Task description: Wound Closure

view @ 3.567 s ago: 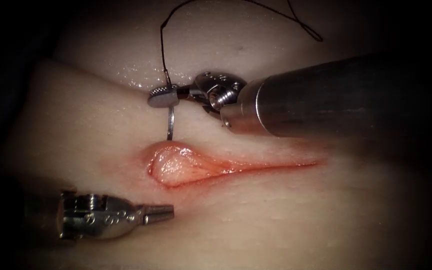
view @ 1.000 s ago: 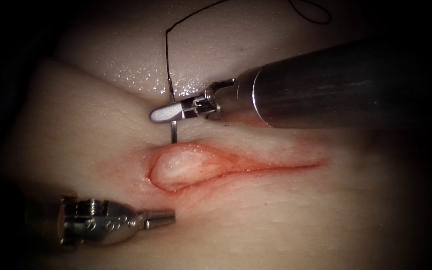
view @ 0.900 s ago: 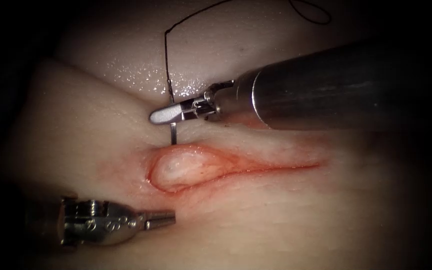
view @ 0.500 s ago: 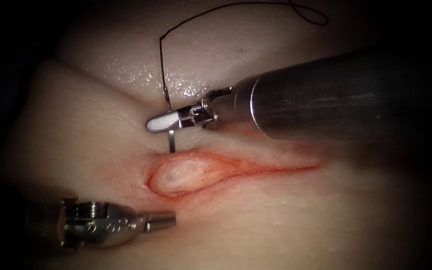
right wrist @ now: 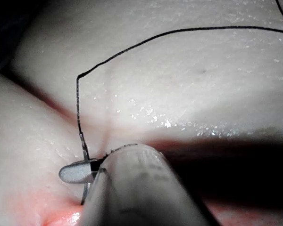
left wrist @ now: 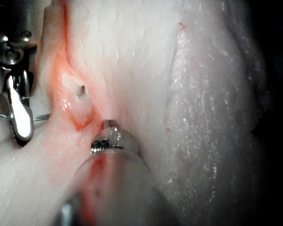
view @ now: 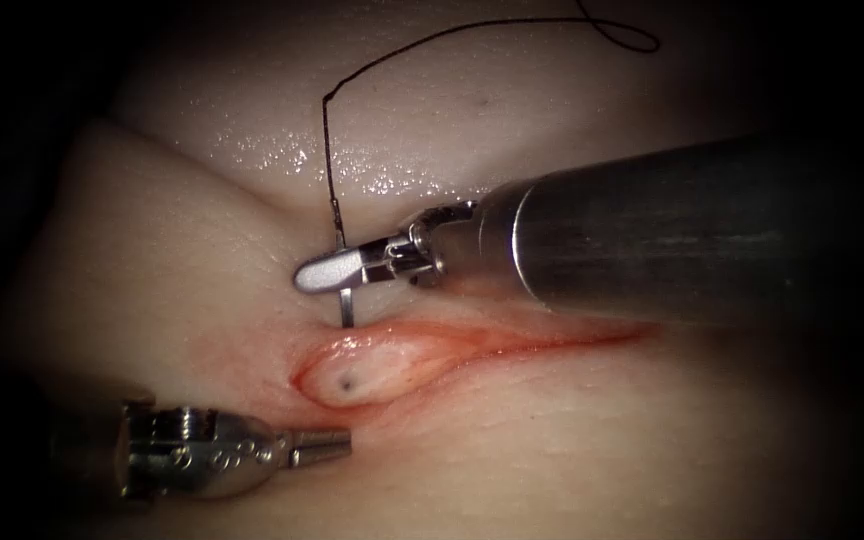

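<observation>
While right gripper (view: 327, 271) clamps needle (view: 347, 308), tip (left wrist: 80, 89) pierces cut (view: 422, 352).

One tissue (view: 202, 250) bearing one cut (view: 392, 355). Two tools: the right arm's tool (view: 327, 272), jaws closed on the needle near its thread end, and the left arm's tool (view: 337, 447), jaws closed and holding nothing. One needle (view: 346, 306), entering the tissue at the cut's upper edge. One thread (view: 330, 150). One dark spot (view: 348, 381) within the cut.
</observation>
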`<state>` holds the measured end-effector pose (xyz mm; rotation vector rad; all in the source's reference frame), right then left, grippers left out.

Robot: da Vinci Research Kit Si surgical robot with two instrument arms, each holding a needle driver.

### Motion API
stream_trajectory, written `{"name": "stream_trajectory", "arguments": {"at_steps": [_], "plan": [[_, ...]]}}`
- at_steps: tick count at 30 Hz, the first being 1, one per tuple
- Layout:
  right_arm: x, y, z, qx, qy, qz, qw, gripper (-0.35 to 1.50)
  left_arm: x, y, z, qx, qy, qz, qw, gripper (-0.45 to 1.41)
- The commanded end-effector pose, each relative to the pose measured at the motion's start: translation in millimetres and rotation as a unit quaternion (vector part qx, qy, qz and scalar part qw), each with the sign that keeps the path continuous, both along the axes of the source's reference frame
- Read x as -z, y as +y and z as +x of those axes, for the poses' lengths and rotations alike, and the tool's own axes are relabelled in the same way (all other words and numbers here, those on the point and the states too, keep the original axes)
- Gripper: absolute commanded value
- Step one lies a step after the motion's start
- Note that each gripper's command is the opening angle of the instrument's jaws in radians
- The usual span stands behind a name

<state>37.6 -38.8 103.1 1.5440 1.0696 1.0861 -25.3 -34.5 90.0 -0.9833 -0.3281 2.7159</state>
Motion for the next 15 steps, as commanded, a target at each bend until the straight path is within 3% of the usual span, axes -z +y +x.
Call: {"name": "stream_trajectory", "arguments": {"at_steps": [1, 15], "plan": [[-0.2, -0.8, 0.8, 0.002, 0.002, 0.000, 1.000, -0.35, -0.6, -0.6, -0.6, 0.000, -0.001, 0.001, 1.000, -0.45], [1.0, -2.5, -0.3, 0.002, 0.006, 0.005, 1.000, -0.35, -0.6, -0.6, -0.6, -0.001, -0.001, 0.001, 1.000, -0.45]]}}
